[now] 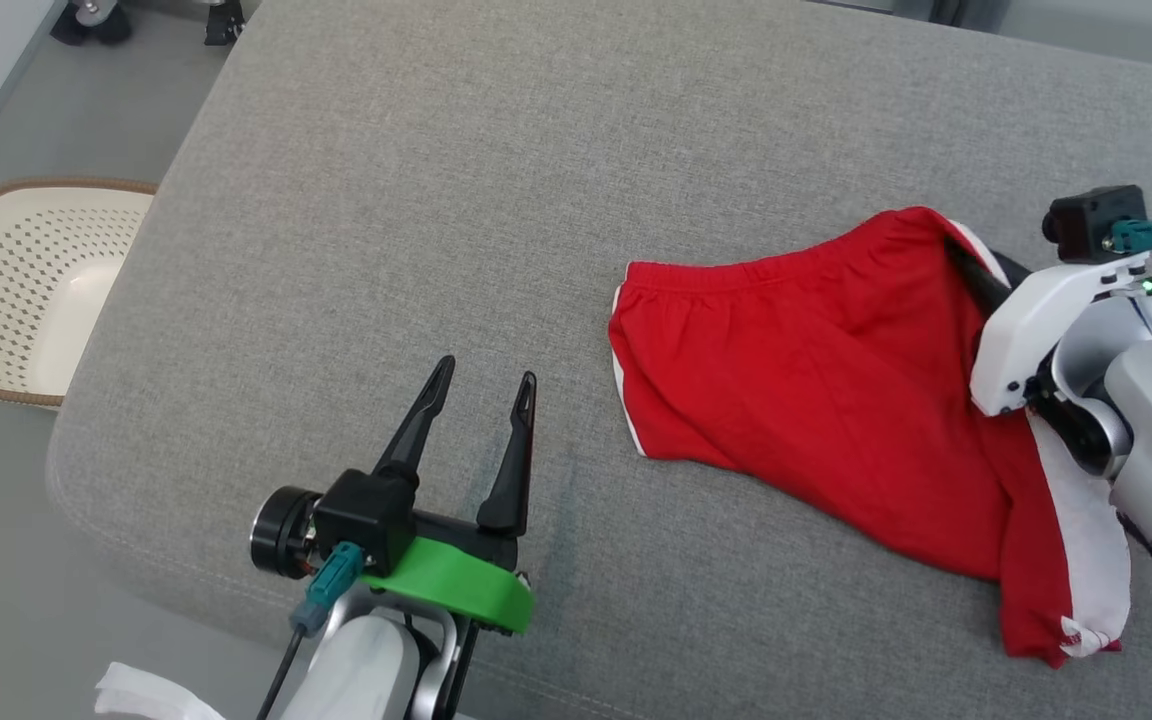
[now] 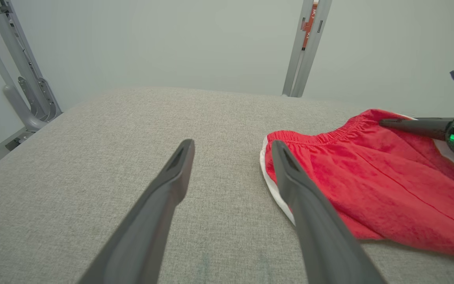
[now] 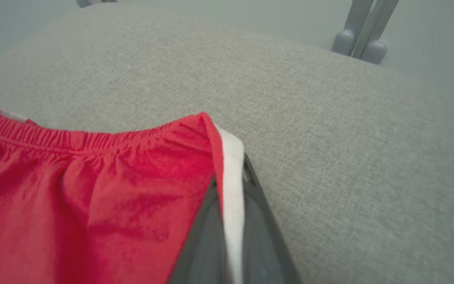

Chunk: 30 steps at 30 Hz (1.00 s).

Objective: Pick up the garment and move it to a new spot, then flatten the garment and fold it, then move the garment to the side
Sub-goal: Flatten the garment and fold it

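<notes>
Garment (image 1: pixel 816 400), red shorts with white side trim, is lying rumpled on the right half of the grey upholstered cushion (image 1: pixel 436 200). Its waistband (image 1: pixel 766 268) is facing the far side and one leg is trailing toward the near edge. Right end effector (image 3: pixel 231 185) is pinching shut on the white-trimmed corner at the waistband's right end; that corner is appearing slightly raised while the rest is resting on the cushion. Left end effector (image 1: pixel 488 375) is hovering with fingers spread wide, holding nothing, near the garment's left hem but apart from it. Judgement: fabric is looking thin, light and limp, so it is likely to drape and bunch under a one-point lift. The elastic waistband is offering the firmest hold, and a second grip at its left end is looking advisable for flattening. White basket (image 1: pixel 36 290) is sitting on the floor, far left.
</notes>
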### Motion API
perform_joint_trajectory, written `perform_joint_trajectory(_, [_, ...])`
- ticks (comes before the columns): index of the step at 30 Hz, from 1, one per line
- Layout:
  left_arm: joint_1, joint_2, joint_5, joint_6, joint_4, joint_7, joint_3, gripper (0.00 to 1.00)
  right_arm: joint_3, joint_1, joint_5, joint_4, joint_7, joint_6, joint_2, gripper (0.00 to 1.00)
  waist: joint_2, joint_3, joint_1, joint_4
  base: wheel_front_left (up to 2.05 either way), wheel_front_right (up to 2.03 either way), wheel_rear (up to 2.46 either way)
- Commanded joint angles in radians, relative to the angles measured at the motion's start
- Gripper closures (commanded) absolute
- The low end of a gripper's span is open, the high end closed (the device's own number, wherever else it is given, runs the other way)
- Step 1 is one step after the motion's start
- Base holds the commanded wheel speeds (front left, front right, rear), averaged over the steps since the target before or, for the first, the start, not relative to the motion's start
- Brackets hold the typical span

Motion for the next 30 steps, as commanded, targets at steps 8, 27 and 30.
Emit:
perform_joint_trajectory(8, [0.014,0.0,0.007,-0.003,-0.008,0.0,0.019,0.0,-0.032,-0.119,-0.083,0.142,-0.179,-0.001,-0.052,1.0,0.0,-0.061,0.0,-0.056,0.0,0.0,0.0])
perform_joint_trajectory(27, [0.084,0.001,0.017,-0.024,-0.002,0.0,0.05,0.0,-0.114,-0.403,-0.413,0.011,-0.259,0.0,-0.072,1.0,0.0,-0.167,0.0,-0.093,0.0,0.0,0.0])
perform_joint_trajectory(30, [0.094,0.0,0.017,-0.024,-0.001,0.0,0.049,0.0,-0.055,-0.34,-0.421,-0.054,-0.254,0.0,-0.02,1.0,0.0,-0.167,0.0,-0.082,0.0,0.0,0.0])
